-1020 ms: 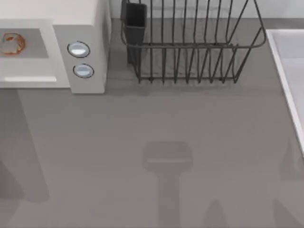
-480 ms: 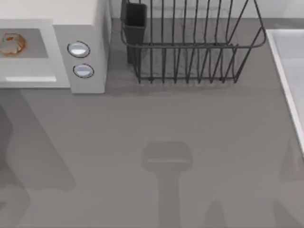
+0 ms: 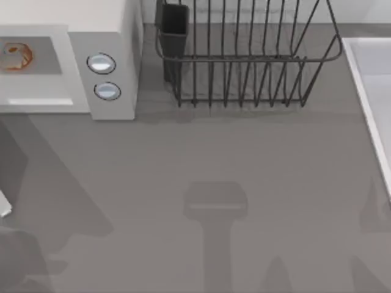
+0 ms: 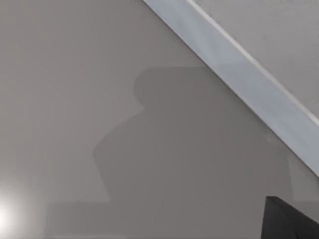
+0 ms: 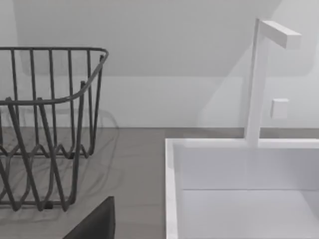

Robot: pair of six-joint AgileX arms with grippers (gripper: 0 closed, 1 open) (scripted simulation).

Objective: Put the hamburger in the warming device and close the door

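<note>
Hamburger (image 3: 15, 56) inside open microwave (image 3: 101, 36), top view's far left.

Black wire dish rack (image 3: 247, 58) at the table's (image 3: 214, 159) back, white sink (image 5: 239, 189) at right

At the counter's (image 3: 201, 159) far left corner we see the warming device (image 3: 101, 36), its two round knobs (image 3: 104, 76) on the panel facing us. The hamburger (image 3: 15, 56) sits inside the device, with the door (image 3: 33, 73) open. A black wire dish rack (image 3: 244, 55) stands along the far edge, just beside the device. A white sink (image 3: 372, 91) runs along the right edge.
</note>
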